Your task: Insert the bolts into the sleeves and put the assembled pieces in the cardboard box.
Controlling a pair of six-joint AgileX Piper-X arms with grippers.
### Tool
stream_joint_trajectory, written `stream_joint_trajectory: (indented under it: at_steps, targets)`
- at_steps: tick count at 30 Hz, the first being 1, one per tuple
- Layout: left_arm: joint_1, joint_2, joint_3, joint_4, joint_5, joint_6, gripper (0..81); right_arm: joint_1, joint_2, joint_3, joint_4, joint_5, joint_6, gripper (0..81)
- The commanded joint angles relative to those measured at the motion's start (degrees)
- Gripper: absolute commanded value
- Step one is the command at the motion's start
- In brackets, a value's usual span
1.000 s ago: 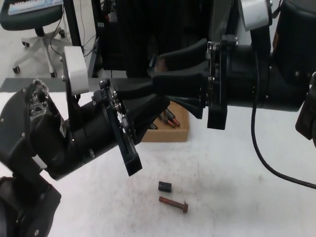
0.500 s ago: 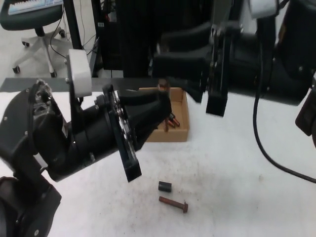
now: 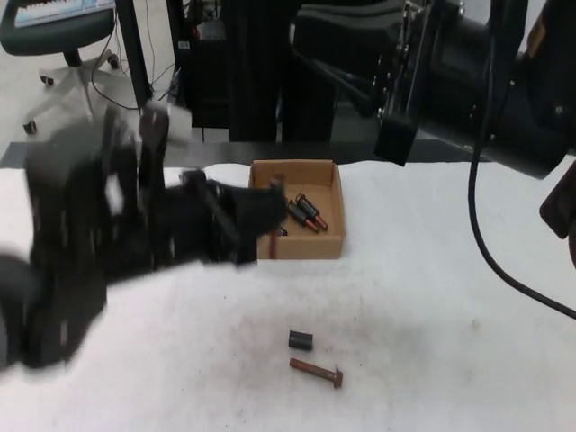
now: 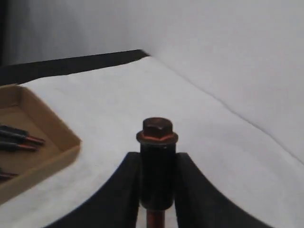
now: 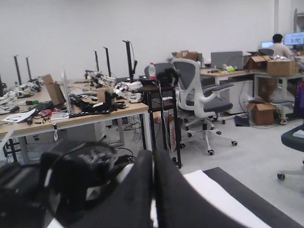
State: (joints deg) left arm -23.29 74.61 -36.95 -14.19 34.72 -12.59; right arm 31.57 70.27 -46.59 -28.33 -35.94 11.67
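My left gripper [image 4: 156, 164] is shut on a black sleeve [image 4: 156, 178] with a rusty bolt [image 4: 157, 131] through it, head toward the camera. In the high view this left gripper [image 3: 268, 214] hangs at the near left corner of the cardboard box [image 3: 298, 247], the bolt's shank [image 3: 273, 243] pointing down. Assembled pieces [image 3: 307, 212] lie inside the box [image 4: 43, 165]. A loose black sleeve [image 3: 301, 340] and a loose rusty bolt [image 3: 317, 369] lie on the white bench nearer the front. My right gripper [image 5: 153, 187] is shut, held high above the bench [image 3: 301, 40].
The white bench cover [image 3: 432, 297] spreads right of the box and round the loose parts. The right arm's cable [image 3: 475, 243] hangs over the right side. Dark frame posts [image 3: 243, 81] stand behind the bench; the left arm's body [image 5: 71, 183] lies below the right wrist.
The two grippers, close together in mid-air a second ago, have parted. The left arm swung down to the box corner with the assembly; the right arm rose up and back.
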Motion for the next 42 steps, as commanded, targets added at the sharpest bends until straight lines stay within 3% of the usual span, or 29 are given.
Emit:
stream_joint_trajectory:
  at_steps: [1,5,9,17,23,35,37,39,42]
  targets:
    - [1.87,2.3,-8.89,11.72,-4.94,5.93,0.1,-1.66,-1.41,-0.15,6.88,2.1,-1.41,0.8]
    - [2.7,10.92,-24.33,28.27,-8.25,9.96,0.1,-5.68,-3.1,-0.15,23.2,8.17,-8.87,0.8]
    - [2.12,21.85,-38.61,40.25,-8.51,11.59,0.1,-9.66,-3.72,-0.15,36.97,9.69,-10.37,0.8]
    - [-0.82,40.49,-57.83,52.68,-10.62,12.59,0.1,-11.77,-4.27,-0.15,48.63,10.93,-11.67,0.8]
    - [-3.01,47.35,-63.24,52.7,-16.43,15.19,0.1,-11.54,-4.97,-0.15,48.98,11.21,-11.67,0.8]
    - [-3.04,50.25,-64.59,51.04,-24.1,19.06,0.1,-11.54,-7.22,-0.15,49.82,11.21,-11.67,0.8]
    - [-3.04,50.25,-64.56,51.24,-23.89,19.09,3.8,-11.54,-7.22,-0.15,51.39,11.21,-11.67,0.8]
    - [-3.04,50.13,-64.56,51.7,-23.91,19.09,13.1,-11.54,-7.22,-0.15,52.95,11.21,-11.67,0.8]
    - [-3.04,50.13,-64.71,52.83,-23.03,19.09,37.7,-11.54,-7.22,-0.15,53.87,11.67,-11.67,0.8]
